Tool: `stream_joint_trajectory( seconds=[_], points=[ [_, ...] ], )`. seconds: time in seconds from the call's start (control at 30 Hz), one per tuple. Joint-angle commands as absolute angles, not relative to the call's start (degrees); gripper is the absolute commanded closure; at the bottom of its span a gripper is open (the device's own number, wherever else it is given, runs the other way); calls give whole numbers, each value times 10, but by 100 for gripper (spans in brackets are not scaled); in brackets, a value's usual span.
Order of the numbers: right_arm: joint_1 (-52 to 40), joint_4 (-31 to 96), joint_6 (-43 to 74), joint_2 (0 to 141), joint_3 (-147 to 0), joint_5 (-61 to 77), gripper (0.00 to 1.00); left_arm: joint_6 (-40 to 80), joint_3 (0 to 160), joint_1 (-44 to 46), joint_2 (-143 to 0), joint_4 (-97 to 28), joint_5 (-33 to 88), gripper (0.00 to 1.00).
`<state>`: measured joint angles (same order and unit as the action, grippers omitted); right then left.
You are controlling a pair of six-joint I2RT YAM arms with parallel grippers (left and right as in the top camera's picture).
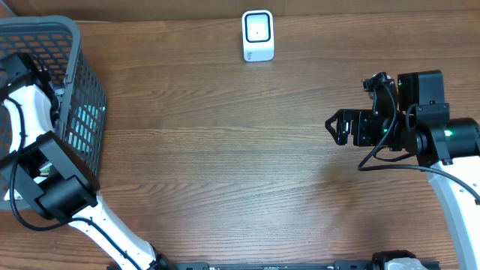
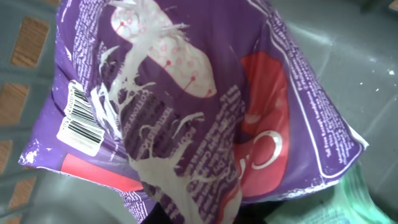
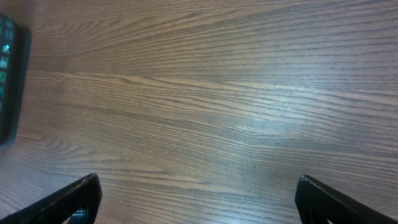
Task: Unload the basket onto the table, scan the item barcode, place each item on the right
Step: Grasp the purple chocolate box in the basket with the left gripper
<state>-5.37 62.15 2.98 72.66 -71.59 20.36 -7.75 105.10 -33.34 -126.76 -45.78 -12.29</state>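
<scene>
Here we are viewing the purple packet [image 2: 205, 106], which is lying inside the grey basket [image 1: 75, 90] at the left end of the tabletop [image 1: 225, 165]. Its barcode [image 2: 79, 118], a white label, is showing near the packet's left edge in the left wrist view, facing the camera and uncovered. The film is bunching into pale creases that are converging toward the bottom middle of that view, where the left claw [image 2: 189, 215] is appearing only as a dark shape. We are reading this claw as pressed together, and we are judging that it is pinching a fold of the packet, though the wrapper is hiding the fingertips. Gripping at that end is, in our judgement, leaving the label free to face a reader. A green packet [image 2: 354, 199] is peeking out at the lower right, beside the purple one. From overhead the purple packet is not showing.

The white scanner [image 1: 257, 35] is sitting at the far edge of the tabletop, well apart from the basket. The right claw [image 1: 334, 128] is hovering over bare wood on the right, fingers spread wide and holding nothing.
</scene>
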Motion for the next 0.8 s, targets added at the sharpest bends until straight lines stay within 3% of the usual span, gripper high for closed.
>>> stream_joint_trajectory(
  seconds=[0.0, 0.33, 0.67, 0.7, 0.77],
  points=[
    [-55, 619, 30, 725, -728, 207, 0, -12, 1076, -335, -1265, -504, -109, 96],
    [-55, 623, 30, 725, -728, 207, 0, 15, 1238, -334, -1125, -612, -89, 96],
    [-55, 618, 30, 725, -728, 207, 0, 15, 1249, -333, -992, -638, -74, 96],
    [-55, 618, 30, 725, -728, 207, 0, 16, 1249, -334, -993, -646, -72, 88],
    [-55, 618, 29, 725, -728, 207, 0, 22, 1244, -336, -1000, -660, -63, 38]
  ],
)
